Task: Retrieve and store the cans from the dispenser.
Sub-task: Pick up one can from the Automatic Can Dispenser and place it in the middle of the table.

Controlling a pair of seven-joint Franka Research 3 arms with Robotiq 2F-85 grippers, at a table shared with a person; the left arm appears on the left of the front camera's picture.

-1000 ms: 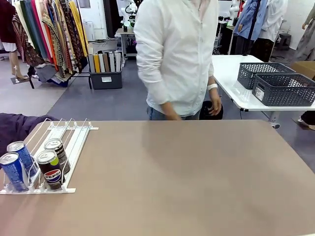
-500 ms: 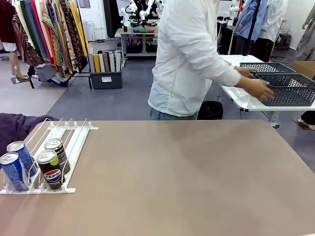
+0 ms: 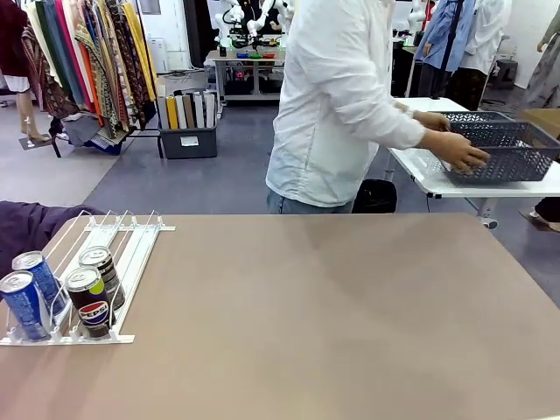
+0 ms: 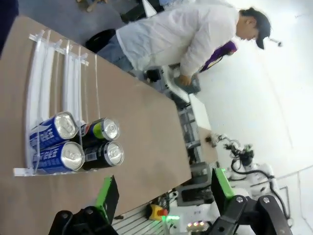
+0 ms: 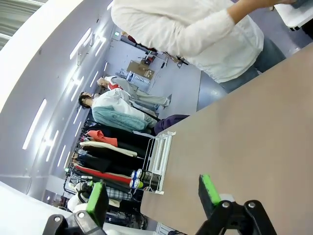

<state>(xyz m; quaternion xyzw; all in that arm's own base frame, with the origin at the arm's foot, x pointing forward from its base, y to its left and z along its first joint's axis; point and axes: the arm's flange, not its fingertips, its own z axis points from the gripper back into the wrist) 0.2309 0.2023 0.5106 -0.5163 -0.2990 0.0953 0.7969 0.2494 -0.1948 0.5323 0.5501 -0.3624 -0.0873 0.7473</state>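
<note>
Cans (image 3: 87, 302) stand against the front stop of the dispenser (image 3: 114, 229) at the left end of the table (image 3: 332, 315). There are four: two blue, one black Pepsi, one dark patterned, paired in two lanes. None looks retrieved yet, so the task seems at its start. The left gripper (image 4: 165, 185) is well apart from them, jaws wide and empty. Next it must come down over one can and close. The right gripper (image 5: 152, 193) is likewise spread, holding nothing. Far right, the person's hands (image 3: 464, 153) grip a dark grey basket (image 3: 516, 162) on a side table.
</note>
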